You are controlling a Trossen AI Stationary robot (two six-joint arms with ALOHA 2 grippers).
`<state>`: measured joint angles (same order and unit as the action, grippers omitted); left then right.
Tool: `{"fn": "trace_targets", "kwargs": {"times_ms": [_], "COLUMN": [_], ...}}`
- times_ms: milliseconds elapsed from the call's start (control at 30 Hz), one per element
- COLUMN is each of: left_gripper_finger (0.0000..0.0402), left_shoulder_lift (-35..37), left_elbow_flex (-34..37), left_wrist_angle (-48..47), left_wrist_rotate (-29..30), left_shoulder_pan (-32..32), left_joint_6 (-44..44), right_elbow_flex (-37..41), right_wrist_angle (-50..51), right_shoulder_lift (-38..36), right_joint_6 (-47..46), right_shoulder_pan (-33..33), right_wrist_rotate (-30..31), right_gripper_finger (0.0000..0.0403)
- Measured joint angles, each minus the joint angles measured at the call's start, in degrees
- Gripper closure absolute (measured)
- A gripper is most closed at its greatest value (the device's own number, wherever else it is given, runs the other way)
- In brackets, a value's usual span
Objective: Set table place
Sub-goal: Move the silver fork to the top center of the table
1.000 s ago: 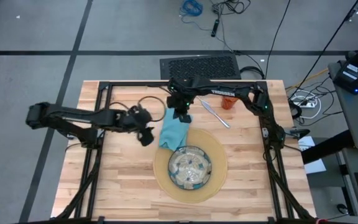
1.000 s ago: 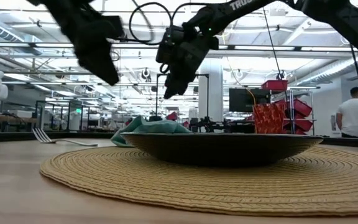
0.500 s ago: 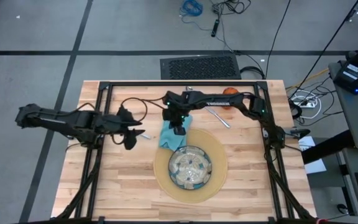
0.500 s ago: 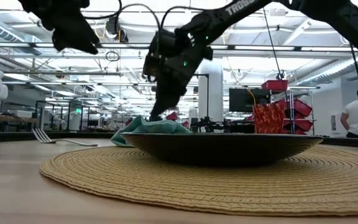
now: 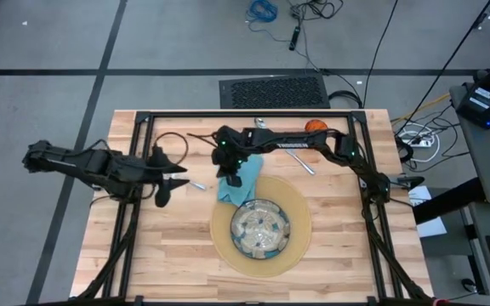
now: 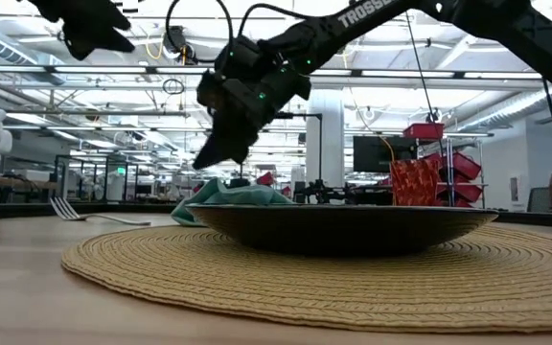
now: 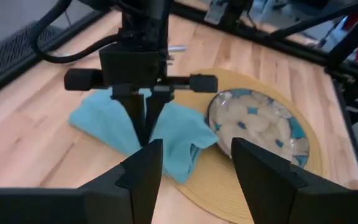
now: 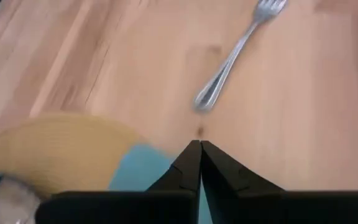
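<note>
Right gripper (image 5: 232,180) fingers pressed together over napkin (image 5: 238,180), 11 o'clock of plate (image 5: 261,229). Left gripper (image 5: 165,194) part open near fork (image 5: 196,184).

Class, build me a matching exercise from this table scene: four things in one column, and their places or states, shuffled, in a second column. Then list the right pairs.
Things:
1. plate
2. napkin
3. fork
4. right gripper

Places or states:
A. bare on the table, left of the napkin
B. shut, over the napkin
C. centred on the mat
D. crumpled, overlapping the mat's edge

Pairs: 1-C, 2-D, 3-A, 4-B
</note>
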<state>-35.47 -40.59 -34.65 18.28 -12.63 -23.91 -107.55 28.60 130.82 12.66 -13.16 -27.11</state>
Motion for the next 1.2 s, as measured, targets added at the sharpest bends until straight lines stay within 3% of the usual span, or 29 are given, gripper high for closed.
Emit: {"fn": "trace_targets", "kwargs": {"times_ms": [200, 400, 533, 667, 967, 1200], "left_gripper_finger": [0.0222, 0.0222, 0.0222, 0.0222, 0.0222, 0.0222], "left_shoulder_lift": [10.0, 18.3, 22.5, 24.8, 25.0, 25.0], "left_elbow_flex": [-1.7, -1.8, -1.8, -1.8, -1.8, -1.8], "left_wrist_angle": [-0.8, 7.0, 7.4, 4.5, 0.5, 0.6], "left_wrist_rotate": [-0.1, -5.0, -5.2, -4.7, -4.7, -5.8], "left_shoulder_pan": [-1.6, -3.2, -3.3, -3.3, -3.3, -3.3], "left_joint_6": [4.4, 10.4, 11.4, 11.3, 9.4, 9.6], "right_elbow_flex": [-0.6, -0.7, -0.7, -5.7, -27.6, -26.6], "right_wrist_angle": [-9.4, -18.7, -20.9, -20.8, -11.2, -10.4], "right_shoulder_lift": [0.0, 3.0, 6.9, 11.2, 24.6, 26.1], "right_joint_6": [-5.9, -12.4, -14.9, -16.5, -15.2, -14.1], "right_shoulder_pan": [2.2, 2.8, 2.8, 3.1, 4.8, 4.7], "right_wrist_rotate": [-0.3, 0.6, 2.4, 3.1, 3.5, 10.5], "right_gripper_finger": [0.0396, 0.035, 0.0325, 0.032, 0.0323, 0.0323]}}
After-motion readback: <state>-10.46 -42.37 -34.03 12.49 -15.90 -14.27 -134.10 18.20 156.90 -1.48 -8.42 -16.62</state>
